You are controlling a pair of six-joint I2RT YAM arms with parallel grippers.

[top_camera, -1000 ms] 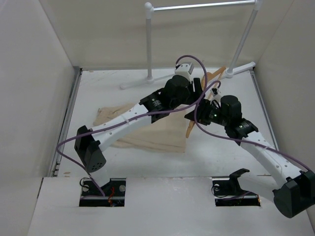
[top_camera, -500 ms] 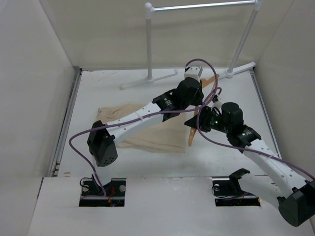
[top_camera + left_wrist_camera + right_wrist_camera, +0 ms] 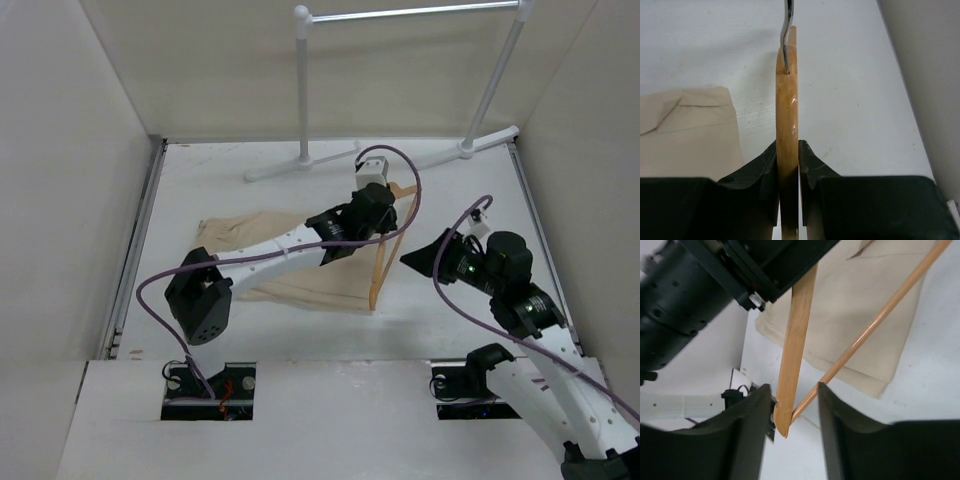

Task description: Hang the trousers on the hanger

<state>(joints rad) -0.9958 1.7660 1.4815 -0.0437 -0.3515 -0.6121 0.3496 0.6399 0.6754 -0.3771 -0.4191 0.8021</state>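
My left gripper (image 3: pixel 383 222) is shut on the wooden hanger (image 3: pixel 379 270) and holds it edge-on above the table. In the left wrist view the fingers (image 3: pixel 788 145) clamp the hanger's arm (image 3: pixel 787 105), and its metal hook (image 3: pixel 785 30) points away. The beige trousers (image 3: pixel 300 282) lie flat on the table under the left arm, to the left of the hanger (image 3: pixel 685 130). My right gripper (image 3: pixel 412 258) is open, just right of the hanger. In the right wrist view the hanger's lower end (image 3: pixel 790 390) shows between the spread fingers (image 3: pixel 794 387), not gripped, with the trousers (image 3: pixel 850 305) behind.
A white metal rack (image 3: pixel 301 80) stands at the back, its feet (image 3: pixel 290 165) on the table. White walls close in the table on the left, right and back. The left arm (image 3: pixel 700 295) fills the upper left of the right wrist view.
My right gripper has drawn back to the right and nearer, away from the hanger. My left gripper has lowered the hanger, over the trousers' right edge.
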